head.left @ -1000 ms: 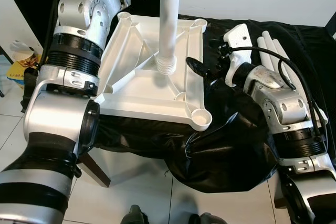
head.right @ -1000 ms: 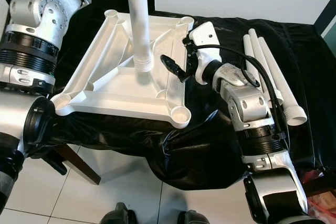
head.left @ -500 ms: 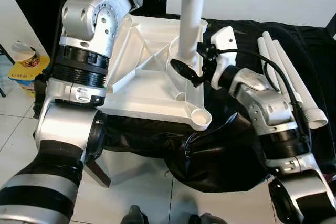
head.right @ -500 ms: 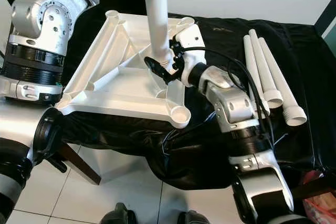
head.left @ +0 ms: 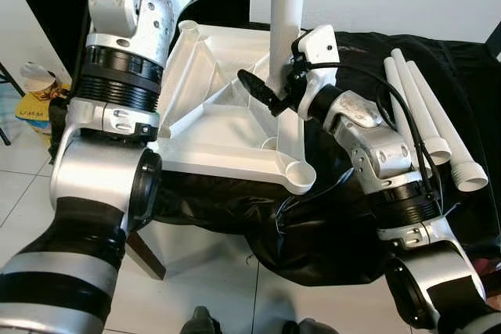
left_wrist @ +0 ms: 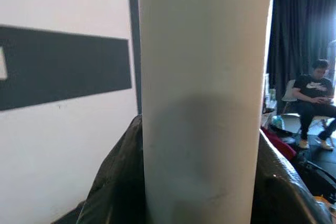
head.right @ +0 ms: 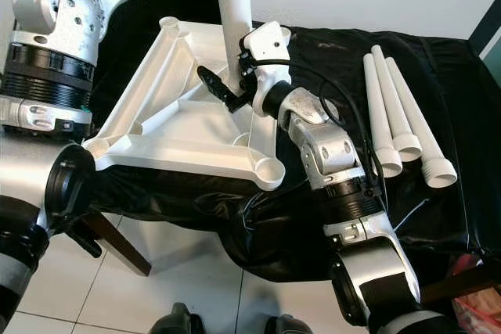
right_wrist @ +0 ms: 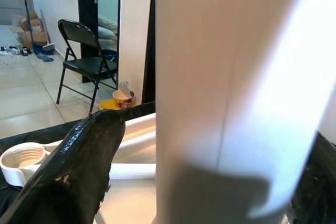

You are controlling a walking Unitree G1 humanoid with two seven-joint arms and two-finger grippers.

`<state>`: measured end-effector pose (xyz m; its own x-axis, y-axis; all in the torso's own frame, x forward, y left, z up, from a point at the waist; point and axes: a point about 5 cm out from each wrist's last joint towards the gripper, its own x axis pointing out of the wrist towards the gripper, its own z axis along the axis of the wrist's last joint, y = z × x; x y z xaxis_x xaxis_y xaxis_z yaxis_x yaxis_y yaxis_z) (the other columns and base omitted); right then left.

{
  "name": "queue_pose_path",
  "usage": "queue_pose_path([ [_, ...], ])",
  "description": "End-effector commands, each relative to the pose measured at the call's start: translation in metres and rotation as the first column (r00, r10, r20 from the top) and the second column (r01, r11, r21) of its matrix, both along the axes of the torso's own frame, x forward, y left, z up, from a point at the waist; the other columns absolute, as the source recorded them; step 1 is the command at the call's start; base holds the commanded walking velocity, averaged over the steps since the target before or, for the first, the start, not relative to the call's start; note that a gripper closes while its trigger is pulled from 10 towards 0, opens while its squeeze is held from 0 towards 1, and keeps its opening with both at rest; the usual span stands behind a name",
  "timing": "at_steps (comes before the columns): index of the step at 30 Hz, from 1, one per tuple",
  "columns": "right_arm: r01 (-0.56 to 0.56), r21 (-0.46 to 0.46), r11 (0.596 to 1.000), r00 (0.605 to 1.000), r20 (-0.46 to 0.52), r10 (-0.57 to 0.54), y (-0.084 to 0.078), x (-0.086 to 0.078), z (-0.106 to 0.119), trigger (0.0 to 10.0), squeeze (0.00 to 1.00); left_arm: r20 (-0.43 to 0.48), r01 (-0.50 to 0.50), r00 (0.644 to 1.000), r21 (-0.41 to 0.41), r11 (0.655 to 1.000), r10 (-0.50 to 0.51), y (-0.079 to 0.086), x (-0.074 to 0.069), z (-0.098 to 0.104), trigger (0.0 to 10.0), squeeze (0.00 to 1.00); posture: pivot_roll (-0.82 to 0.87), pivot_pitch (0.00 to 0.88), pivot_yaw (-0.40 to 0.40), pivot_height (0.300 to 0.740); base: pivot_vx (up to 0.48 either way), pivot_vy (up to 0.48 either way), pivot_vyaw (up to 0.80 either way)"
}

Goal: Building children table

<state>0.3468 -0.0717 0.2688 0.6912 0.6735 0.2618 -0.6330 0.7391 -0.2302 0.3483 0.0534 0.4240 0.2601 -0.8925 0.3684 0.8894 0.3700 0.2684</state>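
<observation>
A white children's table top [head.left: 211, 127] lies upside down on a black cloth [head.left: 337, 232], its ribs and corner sockets facing up. A white table leg [head.left: 286, 13] stands upright above the top's right side. My left gripper [left_wrist: 202, 192] is shut on its upper part, a finger [left_wrist: 113, 182] on either side. My right gripper [head.left: 270, 84] is open around the leg's lower part. One black finger [head.right: 215, 87] shows left of the leg, with a gap to it. The leg's lower end is hidden behind this gripper. Three spare legs [head.left: 430, 134] lie side by side on the cloth at the right.
A paper cup and a yellow bag [head.left: 33, 84] sit on the tiled floor at the left. A near corner socket [head.left: 300, 176] overhangs the cloth. A white wall stands behind. A person [left_wrist: 312, 103] sits far off; a folding chair [right_wrist: 84, 51] stands across the room.
My left gripper has carried the upright leg from the middle of the table top to its right side. My right gripper has swung left and its fingers now straddle the leg's lower part.
</observation>
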Motion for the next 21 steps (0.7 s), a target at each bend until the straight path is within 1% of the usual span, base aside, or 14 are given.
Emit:
queue_pose_path([
  [1,0.009,0.012,1.000,1.000,0.022,-0.009,-0.001,0.001,0.005,10.0,0.00,0.059,0.053,0.997,0.023,0.998,-0.055,-0.008,-0.007,0.010,10.0,0.00,0.07,0.024,0.001,0.740,0.000,0.000,0.00],
  [2,0.008,0.014,1.000,1.000,0.024,-0.009,-0.001,0.001,0.005,10.0,0.00,0.054,0.051,0.997,0.023,0.998,-0.052,-0.010,-0.005,0.009,10.0,0.00,0.07,0.025,0.002,0.740,0.000,0.000,0.00],
  [3,0.009,0.018,1.000,1.000,0.025,-0.010,-0.001,0.002,0.006,4.1,0.00,0.047,0.048,0.998,0.023,0.999,-0.049,-0.012,-0.004,0.008,10.0,0.00,0.07,0.025,0.002,0.740,0.000,0.000,0.00],
  [4,0.018,0.028,0.999,1.000,0.020,-0.019,-0.002,0.003,0.005,1.5,0.00,0.035,0.043,0.998,0.026,0.999,-0.044,-0.016,0.000,0.004,10.0,0.00,0.07,0.026,0.005,0.740,0.000,0.000,0.00],
  [5,0.024,0.033,0.999,1.000,0.014,-0.025,-0.003,0.004,0.005,0.2,0.00,0.026,0.039,0.999,0.029,0.999,-0.040,-0.019,0.004,0.001,10.0,0.00,0.07,0.028,0.007,0.740,0.000,0.000,0.00],
  [8,0.028,0.037,0.999,1.000,0.010,-0.028,-0.004,0.005,0.004,0.2,0.00,0.020,0.037,0.999,0.031,0.999,-0.038,-0.021,0.006,-0.001,10.0,0.00,0.07,0.028,0.007,0.740,0.000,0.000,0.00],
  [9,0.038,0.040,0.998,0.999,-0.008,-0.038,-0.004,0.006,0.002,0.0,0.00,0.014,0.035,0.999,0.032,0.999,-0.035,-0.023,0.009,-0.005,10.0,0.00,0.07,0.031,0.008,0.740,0.000,0.000,0.00],
  [15,0.091,0.052,0.995,0.995,-0.054,-0.088,-0.008,0.010,-0.002,0.0,0.00,0.009,0.041,0.999,0.036,0.999,-0.041,-0.030,0.011,-0.014,10.0,0.00,0.07,0.037,0.011,0.740,0.000,0.000,0.00],
  [17,0.091,0.052,0.995,0.995,-0.054,-0.088,-0.008,0.010,-0.002,0.0,0.00,0.009,0.041,0.999,0.036,0.999,-0.041,-0.030,0.011,-0.014,10.0,0.00,0.07,0.037,0.011,0.740,0.000,0.000,0.00],
  [21,0.163,0.073,0.984,0.984,-0.088,-0.156,-0.014,0.017,-0.002,0.0,0.00,-0.017,0.037,0.999,0.032,0.999,-0.037,-0.033,0.019,-0.026,10.0,0.00,0.07,0.039,0.011,0.740,0.000,0.000,0.00],
])
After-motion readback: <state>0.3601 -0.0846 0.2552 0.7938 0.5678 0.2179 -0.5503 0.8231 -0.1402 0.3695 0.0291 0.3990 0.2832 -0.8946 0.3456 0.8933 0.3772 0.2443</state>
